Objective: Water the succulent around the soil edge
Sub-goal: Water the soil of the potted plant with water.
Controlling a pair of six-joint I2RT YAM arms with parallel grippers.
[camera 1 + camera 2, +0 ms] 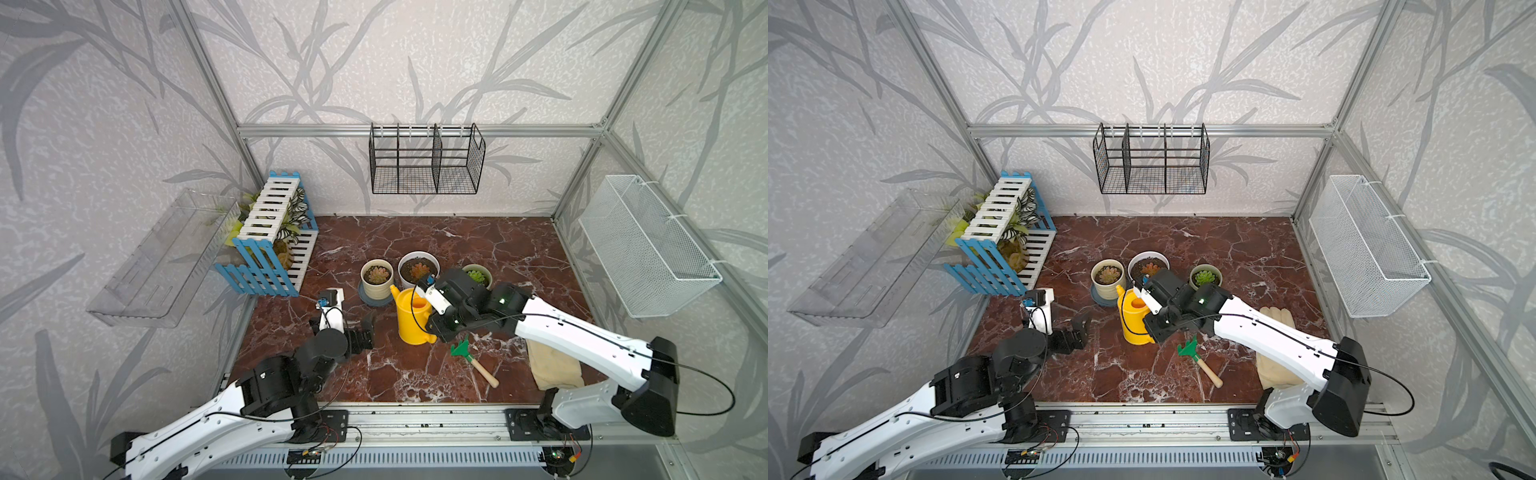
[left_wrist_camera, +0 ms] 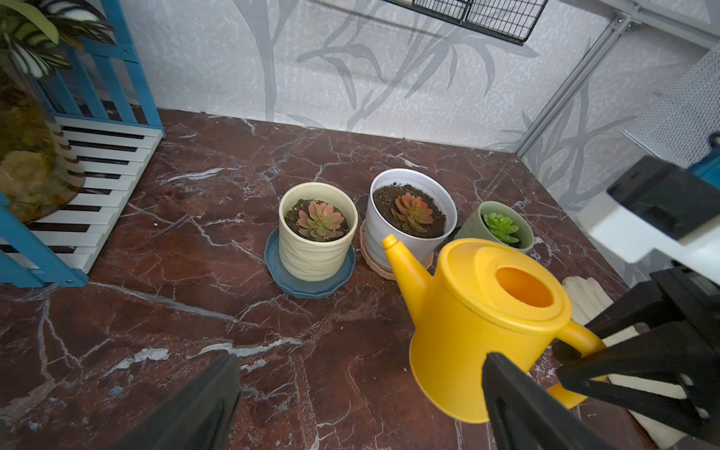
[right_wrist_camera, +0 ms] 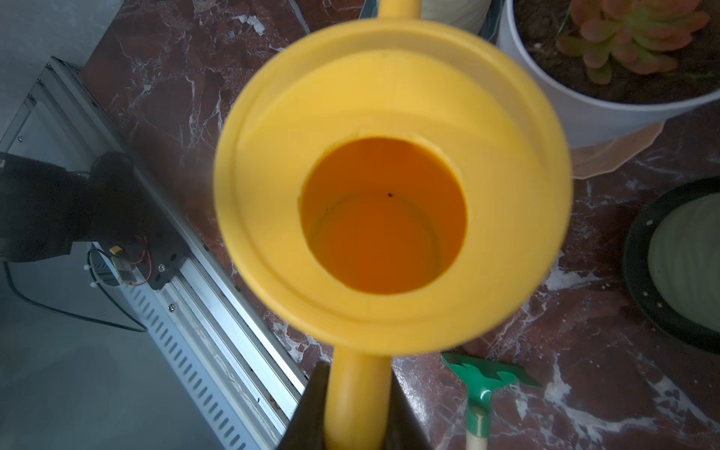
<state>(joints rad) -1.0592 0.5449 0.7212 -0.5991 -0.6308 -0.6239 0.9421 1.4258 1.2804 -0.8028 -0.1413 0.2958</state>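
The red marble surface [image 1: 478, 241] carried a row of three pots toward its far edge. The yellow watering can [image 1: 411, 322] sat upright near the middle, on the near side of the wide white pot [image 2: 409, 218]; whether its base rested on the surface could not be told. Its spout pointed toward the far left corner, away from the target.

The right hand [image 3: 356, 370] was clamped on the can's handle. The left hand [image 1: 368, 330] stood fully spread and empty, just beside the can on its left-edge side.

The succulent [image 2: 500, 226], a bright green rosette in a pale sage pot, stood at the right-edge end of the row, just beyond the can. The soil edge [image 2: 515, 242] was only a narrow dark ring inside the pot rim.

Recommended procedure for the step in hand, carrying the can to the pot:
- Lift it level to avoid spillage
- Swing the spout round toward the right edge
- Clear the white pot
- Set the spout tip over the ring, not the leaves
- Tilt slowly and travel around the rim
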